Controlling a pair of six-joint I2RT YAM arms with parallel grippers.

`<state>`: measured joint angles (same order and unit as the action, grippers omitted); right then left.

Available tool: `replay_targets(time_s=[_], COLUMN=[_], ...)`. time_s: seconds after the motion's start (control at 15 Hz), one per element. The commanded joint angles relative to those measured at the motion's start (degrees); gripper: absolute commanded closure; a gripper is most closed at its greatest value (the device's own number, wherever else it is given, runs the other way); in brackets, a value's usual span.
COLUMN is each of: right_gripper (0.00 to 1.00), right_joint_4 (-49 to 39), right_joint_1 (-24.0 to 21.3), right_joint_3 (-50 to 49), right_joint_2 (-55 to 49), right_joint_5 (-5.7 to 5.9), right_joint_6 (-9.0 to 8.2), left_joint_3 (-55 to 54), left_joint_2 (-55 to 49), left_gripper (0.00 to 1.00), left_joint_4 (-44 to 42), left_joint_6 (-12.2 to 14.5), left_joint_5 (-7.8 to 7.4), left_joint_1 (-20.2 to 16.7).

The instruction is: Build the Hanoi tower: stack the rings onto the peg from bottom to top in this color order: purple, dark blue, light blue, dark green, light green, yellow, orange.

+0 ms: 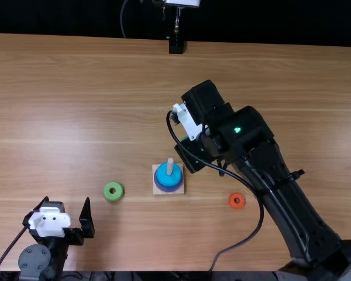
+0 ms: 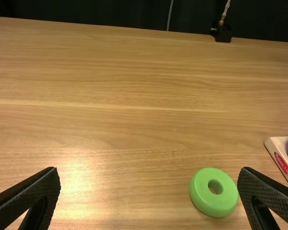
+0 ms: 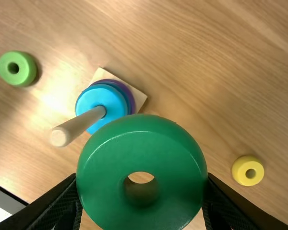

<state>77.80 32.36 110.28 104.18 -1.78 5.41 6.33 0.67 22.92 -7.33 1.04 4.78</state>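
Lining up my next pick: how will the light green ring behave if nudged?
The light green ring looks stiff, with a thick, solid wall. Lying flat, it should slide rather than tip. Its smooth, rounded side may roll if upended.

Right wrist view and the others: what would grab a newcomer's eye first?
Probably the dark green ring, looming large in the right wrist view between the fingers of the right gripper. Beyond it, the pale peg rises through a light blue ring. In the top view, the big black right arm reaches in from the lower right.
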Motion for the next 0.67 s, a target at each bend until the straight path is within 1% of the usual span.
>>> replay_targets(time_s=[0.0, 0.2, 0.33, 0.47, 0.6], right_gripper=[1.0, 1.0, 1.0, 1.0, 1.0], right_joint_4=[0.1, -0.01, -0.01, -0.11, -0.11], right_joint_1=[1.48, 3.24, 4.2, 5.17, 5.35], right_joint_3=[1.87, 3.28, 3.45, 3.36, 3.36], right_joint_2=[-1.79, -1.7, -1.7, -1.61, -1.52], right_joint_5=[-0.64, -0.75, -1.28, -1.28, -1.7], right_joint_6=[-0.14, -0.35, -0.35, -0.56, -0.56], left_joint_3=[-6.33, -6.33, -6.33, -6.33, -6.33], left_joint_2=[-0.67, -0.67, -0.67, -0.67, -0.67], left_gripper=[0.0, 0.0, 0.0, 0.0, 0.0], left_joint_4=[4.29, 4.4, 4.4, 4.4, 4.29], left_joint_6=[0.69, 0.69, 0.69, 0.69, 0.69], left_joint_5=[-0.51, -0.51, -0.51, -0.51, -0.51], left_joint_1=[-0.21, -0.21, -0.21, -0.21, -0.21])
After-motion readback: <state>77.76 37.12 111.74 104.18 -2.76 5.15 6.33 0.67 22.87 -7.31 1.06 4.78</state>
